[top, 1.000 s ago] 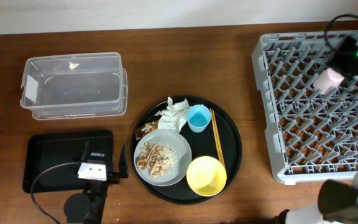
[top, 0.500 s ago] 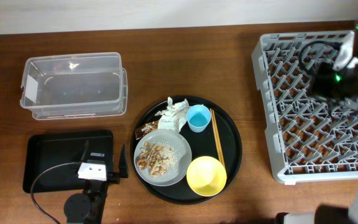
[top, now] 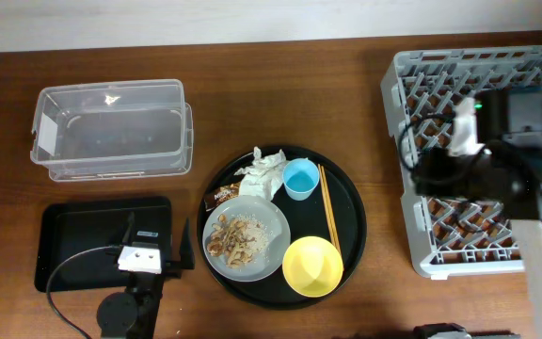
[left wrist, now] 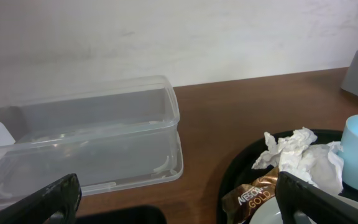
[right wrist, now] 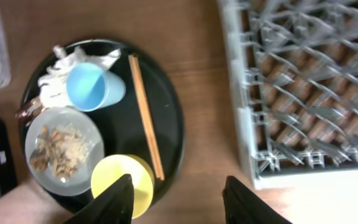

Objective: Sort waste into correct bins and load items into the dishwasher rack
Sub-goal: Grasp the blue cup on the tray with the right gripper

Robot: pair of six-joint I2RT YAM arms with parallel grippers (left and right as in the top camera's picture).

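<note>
Surface: brown wooden table (top: 280, 94) with a pale wall behind it.
Dishwasher rack: grey lattice crate (top: 393, 113) at the right end of the table. The right arm crosses over it and hides part of the grid.
Round black tray: (top: 351, 212) sits mid-table, left of the rack, and carries the dishes and waste.
Clear tub: (top: 111, 132) at the far left, nothing visible inside.
Black rectangular tray: (top: 78, 240) lies in front of the tub, at the near left.
Right gripper: (right wrist: 178, 186) is above the strip of table between the round tray and the rack. Its jaws are parted and nothing is between them.
Left gripper: (left wrist: 178, 183) is by the right end of the black rectangular tray. Its jaws are spread wide and empty.
Grey plate: (top: 271, 218) on the near-left of the round tray, with food scraps (top: 235, 240) on it.
Yellow bowl: (top: 312, 266) at the tray's near edge, just beside the plate.
Napkin: (top: 263, 174) crumpled at the tray's far side, touching the blue cup.
Blue cup: (top: 300, 178) has its mouth facing up.
Chopsticks: (top: 328, 217) lie side by side, right of the cup.
Wrapper: (top: 220, 196) brown and gold, at the tray's left rim.
</note>
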